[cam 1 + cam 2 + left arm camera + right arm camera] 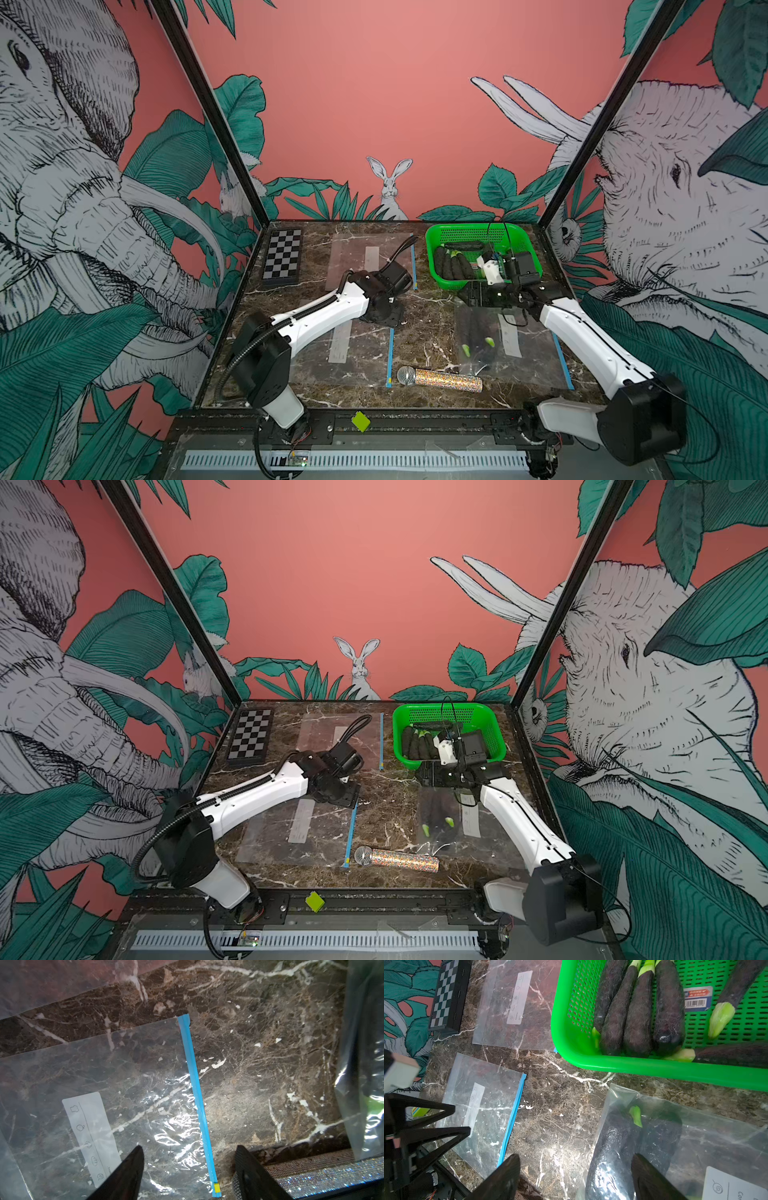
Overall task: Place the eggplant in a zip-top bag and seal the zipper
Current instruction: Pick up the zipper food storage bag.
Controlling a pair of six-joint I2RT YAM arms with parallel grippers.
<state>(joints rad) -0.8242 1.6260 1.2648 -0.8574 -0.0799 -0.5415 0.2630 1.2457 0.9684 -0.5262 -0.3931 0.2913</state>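
Observation:
Several dark purple eggplants [639, 1014] lie in the green basket [523, 239] at the back right. Two more eggplants [612, 1147] sit inside a clear zip-top bag [528, 365] at the front right. An empty zip-top bag [124, 1076] lies flat left of centre, and its blue zipper [197, 1093] carries a yellow slider [216, 1187]. My left gripper [190, 1167] hangs open over this bag, fingers on either side of the zipper's slider end. My right gripper [575, 1169] is open over the far edge of the filled bag, holding nothing.
A glittery microphone [440, 378] lies near the front edge between the two bags. A third empty bag [370, 257] lies at the back centre. A small chessboard [282, 257] sits at the back left. The two arms' grippers are close together mid-table.

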